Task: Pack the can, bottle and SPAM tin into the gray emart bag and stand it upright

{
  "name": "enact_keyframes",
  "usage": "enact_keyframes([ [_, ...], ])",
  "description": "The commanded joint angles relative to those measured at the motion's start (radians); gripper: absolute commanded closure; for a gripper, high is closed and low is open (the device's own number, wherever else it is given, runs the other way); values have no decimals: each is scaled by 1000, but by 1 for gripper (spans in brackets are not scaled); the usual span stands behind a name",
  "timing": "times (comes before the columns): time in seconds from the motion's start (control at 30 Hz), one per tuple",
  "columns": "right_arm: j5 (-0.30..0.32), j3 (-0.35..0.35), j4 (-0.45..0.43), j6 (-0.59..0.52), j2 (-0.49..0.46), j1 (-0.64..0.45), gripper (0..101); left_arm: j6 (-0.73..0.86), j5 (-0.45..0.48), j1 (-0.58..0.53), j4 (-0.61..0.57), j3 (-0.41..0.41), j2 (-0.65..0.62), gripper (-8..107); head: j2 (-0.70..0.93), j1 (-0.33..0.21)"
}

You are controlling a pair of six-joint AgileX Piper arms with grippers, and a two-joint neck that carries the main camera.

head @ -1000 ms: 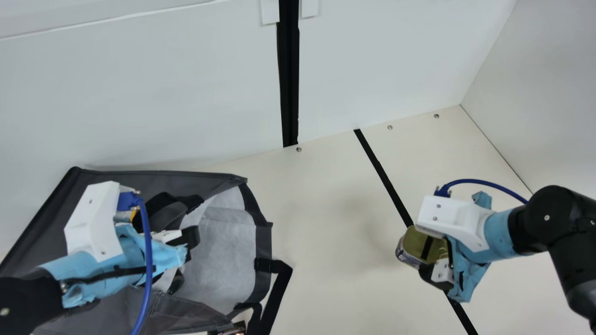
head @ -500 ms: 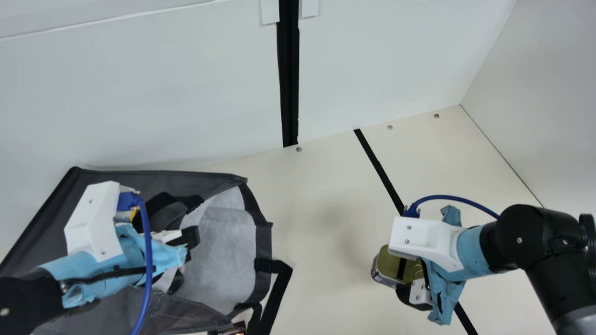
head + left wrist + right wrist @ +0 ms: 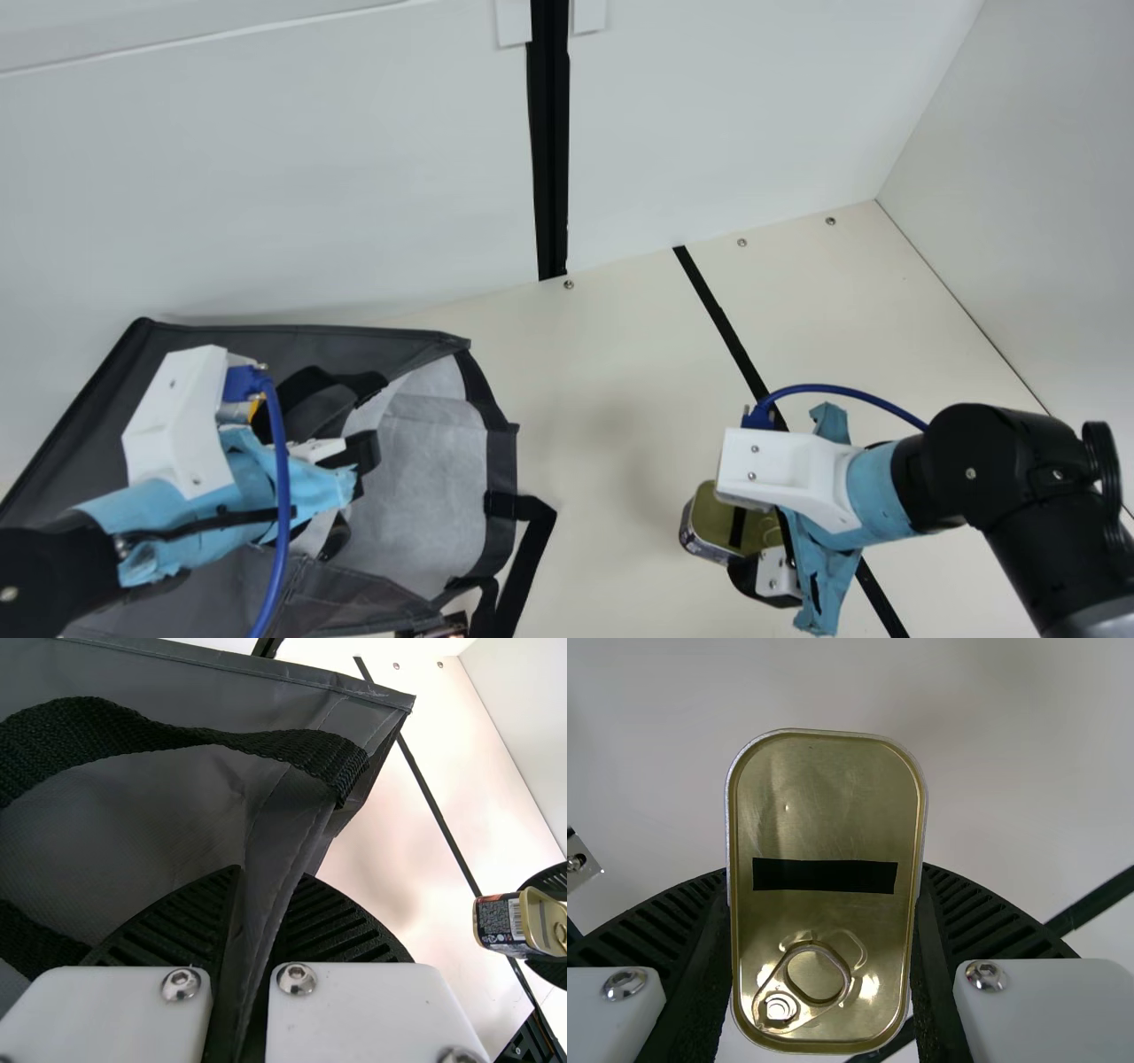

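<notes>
The gray bag point(image 3: 292, 346) lies on its side at the left, its pale lined mouth facing right. My left gripper point(image 3: 350, 478) is at that mouth; in the left wrist view my left gripper point(image 3: 257, 966) is shut on a fold of the bag's fabric point(image 3: 288, 828). Right of the bag, my right gripper point(image 3: 762, 540) holds the SPAM tin point(image 3: 722, 523) above the table. Seen in the right wrist view, the gold lid of the tin point(image 3: 824, 824) with its pull ring sits between both fingers of my right gripper point(image 3: 824, 939).
A black strap handle point(image 3: 527, 540) sticks out from the bag's mouth onto the table. A dark, shiny object point(image 3: 443, 627) is partly visible at the bottom edge by the bag. White walls point(image 3: 266, 177) stand behind and at the right; a black line point(image 3: 726, 328) crosses the table.
My right gripper has moved left and toward the main view's bottom edge, carrying the tin nearer the bag. The left arm and the bag have kept still.
</notes>
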Motion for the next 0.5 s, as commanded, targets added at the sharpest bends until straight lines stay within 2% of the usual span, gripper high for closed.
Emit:
enact_keyframes([
  [0.0,1,7,35,-13,-2,-6,101,0,0,0,0,0,0,107,-2,-23],
  [0.47,-3,80,306,-191,-33,-54,101,0,0,0,0,0,0,107,-2,-23],
])
